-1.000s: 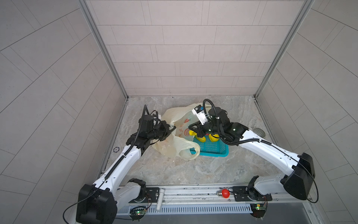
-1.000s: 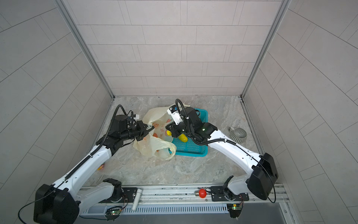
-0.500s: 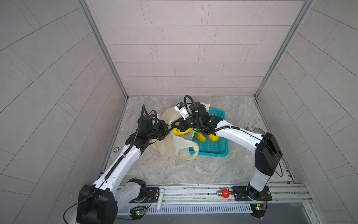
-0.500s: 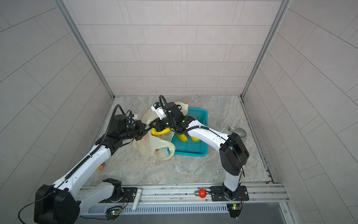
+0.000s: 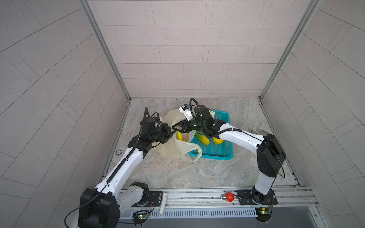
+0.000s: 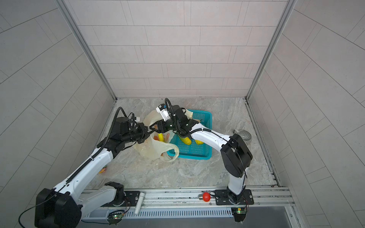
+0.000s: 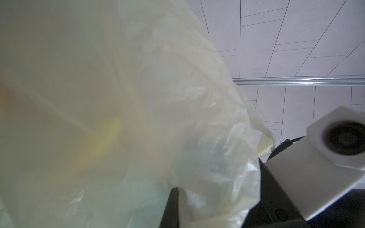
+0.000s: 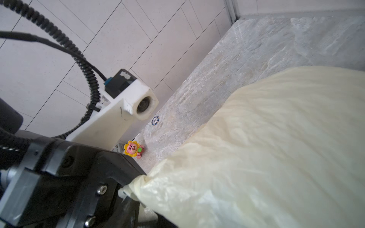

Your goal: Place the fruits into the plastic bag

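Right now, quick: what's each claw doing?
Left claw: closed on the rim of the plastic bag.
Right claw: open, holding nothing; a banana lies in the bag's mouth beneath it.

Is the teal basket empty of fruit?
No, a yellow-green fruit and a yellow fruit lie inside the teal basket in a top view.

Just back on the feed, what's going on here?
The left pincer is shut on the bag rim, holding its mouth up. The right pincer hangs open over the mouth, holding nothing. A banana lies inside the bag. A yellow-green fruit and a yellow fruit lie in the basket.
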Tool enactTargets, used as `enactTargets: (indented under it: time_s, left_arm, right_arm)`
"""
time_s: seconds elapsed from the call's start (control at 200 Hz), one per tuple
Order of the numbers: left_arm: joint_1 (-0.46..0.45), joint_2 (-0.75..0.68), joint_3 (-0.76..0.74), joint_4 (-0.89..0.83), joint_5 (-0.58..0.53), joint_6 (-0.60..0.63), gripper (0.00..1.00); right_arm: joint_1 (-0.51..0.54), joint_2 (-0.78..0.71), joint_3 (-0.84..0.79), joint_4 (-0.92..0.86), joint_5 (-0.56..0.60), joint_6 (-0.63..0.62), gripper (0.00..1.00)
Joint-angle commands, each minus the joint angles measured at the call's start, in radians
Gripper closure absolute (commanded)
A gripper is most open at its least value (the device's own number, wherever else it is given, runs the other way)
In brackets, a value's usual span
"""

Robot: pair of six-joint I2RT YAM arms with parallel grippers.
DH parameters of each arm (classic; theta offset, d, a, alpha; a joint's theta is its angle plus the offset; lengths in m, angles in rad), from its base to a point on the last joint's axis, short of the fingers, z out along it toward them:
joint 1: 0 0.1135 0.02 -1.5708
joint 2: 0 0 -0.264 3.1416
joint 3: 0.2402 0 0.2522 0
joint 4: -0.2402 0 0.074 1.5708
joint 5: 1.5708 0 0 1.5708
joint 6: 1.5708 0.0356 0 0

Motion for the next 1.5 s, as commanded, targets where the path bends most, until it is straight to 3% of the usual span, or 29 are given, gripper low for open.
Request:
enactTargets:
  time_s: [0.0, 0.295, 0.485, 0.691, 0.901, 1.176, 1.496]
  left_arm:
    - [-0.01, -0.026, 0.017, 0.02, 0.044, 0.012, 1.0]
    - [-0.011, -0.021, 0.024, 0.019, 0.05, 0.014, 1.0]
    - [-0.011, -0.013, 0.028, 0.023, 0.044, 0.015, 1.0]
    - [-0.012, -0.008, 0.014, 0.025, 0.019, 0.01, 1.0]
    - [-0.011, -0.007, -0.001, 0.04, 0.0, -0.002, 1.0]
    - [-0.011, 0.004, 0.0, 0.053, 0.002, -0.003, 1.0]
    - [-0.011, 0.008, -0.003, 0.057, 0.006, -0.002, 1.0]
  right_arm:
    - [-0.01, -0.056, -0.017, -0.02, 0.061, -0.028, 0.43]
    - [-0.061, -0.225, -0.131, -0.117, -0.014, -0.1, 0.45]
    - [-0.075, -0.376, -0.222, -0.286, -0.015, -0.206, 0.46]
    - [-0.125, -0.542, -0.38, -0.337, 0.076, -0.192, 0.46]
    - [-0.142, -0.661, -0.542, -0.35, 0.33, -0.128, 0.46]
    - [-0.142, -0.513, -0.577, -0.322, 0.376, -0.123, 0.44]
    - [-0.129, -0.192, -0.318, -0.444, 0.396, -0.178, 0.42]
